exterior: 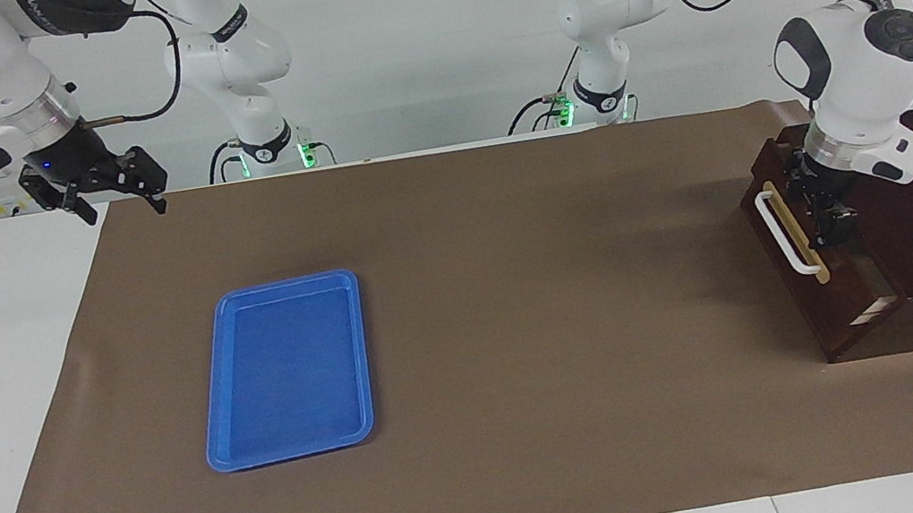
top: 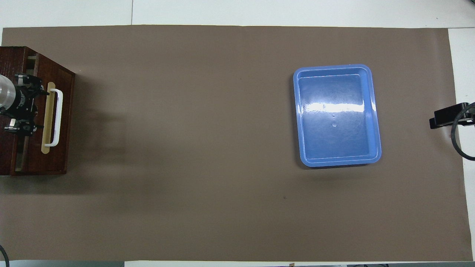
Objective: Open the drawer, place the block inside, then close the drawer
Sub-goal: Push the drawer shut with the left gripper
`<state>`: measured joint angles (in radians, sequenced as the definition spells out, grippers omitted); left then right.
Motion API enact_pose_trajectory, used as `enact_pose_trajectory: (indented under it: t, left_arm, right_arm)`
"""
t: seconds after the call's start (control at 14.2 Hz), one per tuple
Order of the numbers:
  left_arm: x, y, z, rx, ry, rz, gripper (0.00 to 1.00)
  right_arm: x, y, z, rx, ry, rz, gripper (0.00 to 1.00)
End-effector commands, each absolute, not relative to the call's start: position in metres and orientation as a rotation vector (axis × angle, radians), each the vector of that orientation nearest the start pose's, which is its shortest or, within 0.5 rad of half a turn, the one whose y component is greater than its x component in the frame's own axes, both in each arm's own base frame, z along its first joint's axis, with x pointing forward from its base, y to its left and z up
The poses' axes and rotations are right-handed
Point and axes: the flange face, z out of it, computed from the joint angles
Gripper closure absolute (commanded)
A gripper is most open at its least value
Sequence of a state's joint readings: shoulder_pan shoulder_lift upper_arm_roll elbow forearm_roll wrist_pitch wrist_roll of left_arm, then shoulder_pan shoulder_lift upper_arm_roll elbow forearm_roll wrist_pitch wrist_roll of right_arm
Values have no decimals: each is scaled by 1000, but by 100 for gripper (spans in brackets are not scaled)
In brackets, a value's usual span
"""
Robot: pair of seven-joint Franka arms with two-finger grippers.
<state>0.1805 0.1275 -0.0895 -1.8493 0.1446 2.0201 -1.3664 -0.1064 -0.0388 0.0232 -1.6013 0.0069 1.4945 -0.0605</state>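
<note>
Left gripper (exterior: 828, 212) at the open drawer (exterior: 823, 288)
Its jaws are open; the rigid white handle (exterior: 786, 232) offers our firmest hold.

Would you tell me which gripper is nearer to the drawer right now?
The left. The left gripper is down at the drawer, just over its slightly open top beside the white handle. The right gripper waits at the right arm's end of the table.
</note>
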Motion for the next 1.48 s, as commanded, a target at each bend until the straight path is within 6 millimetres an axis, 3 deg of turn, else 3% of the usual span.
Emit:
enact_pose_trajectory:
  t: [0.0, 0.21, 0.28, 0.42, 0.56, 0.84, 0.91, 1.2, 1.41]
  left_arm:
    - [590, 91, 464, -2376, -1900, -167, 0]
    - [589, 84, 468, -2379, -1880, -145, 0]
    - [587, 78, 480, -2388, -1857, -130, 0]
    - [574, 62, 524, -2446, -1796, -124, 0]
    - [556, 43, 552, -2626, -1554, -69, 0]
    - [532, 0, 578, -2873, -1017, 38, 0]
    - [531, -3, 584, -2896, -945, 50, 0]
    - [530, -10, 581, -3028, -447, 127, 0]
    - [553, -13, 578, -3059, -262, 187, 0]
  right_arm:
    - [533, -46, 626, -3149, -4, 103, 0]
    - [533, -46, 626, -3149, -4, 106, 0]
    - [531, -45, 628, -3149, -4, 103, 0]
    - [531, -45, 629, -3150, -1, 101, 0]
    - [531, -44, 629, -3150, -1, 98, 0]
    - [530, -39, 628, -3148, -11, 105, 0]
    - [530, -39, 628, -3149, -11, 103, 0]
    - [530, -38, 628, -3147, -14, 103, 0]
    - [530, -38, 628, -3147, -11, 103, 0]
